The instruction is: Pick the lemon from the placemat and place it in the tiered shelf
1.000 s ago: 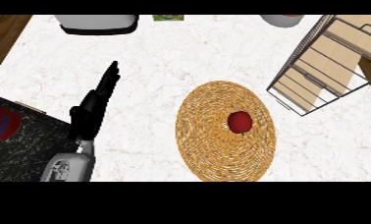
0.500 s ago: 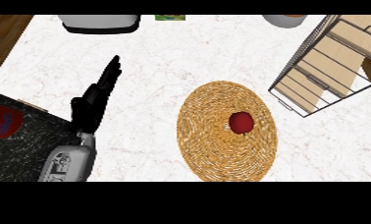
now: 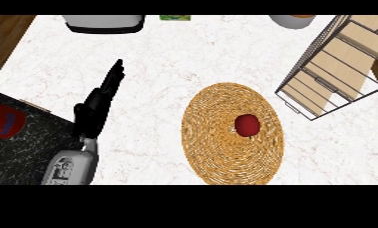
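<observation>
1. The round woven placemat (image 3: 210,144) lies on the white marbled counter (image 3: 170,67), right of the middle and toward the near edge.
2. On the placemat, a little right of its centre, sits the task's thing: a small round fruit (image 3: 247,125) that shows dark red, not yellow. It rests there alone, and no hand touches it.
3. The tiered shelf (image 3: 328,69) stands at the far right, a wire frame with pale wooden tiers stepping down toward the placemat. Its near left corner is close to the placemat's far right rim, with a strip of counter between them.
4. The left hand (image 3: 97,106) shows at the left, on a grey forearm (image 3: 70,164) that comes in from the near edge. Its black fingers (image 3: 114,74) are straight and close together, pointing away toward the far side. It holds nothing and is well apart from the placemat and the fruit.
5. A dark speckled panel (image 3: 33,147) with a red patch (image 3: 9,121) fills the near left corner, just beside the forearm.
6. Along the far edge stand a grey container (image 3: 103,23) at left, a small green item (image 3: 175,17) near the middle, and a pale round vessel (image 3: 293,21) at right, each cut off by the view's edge.
</observation>
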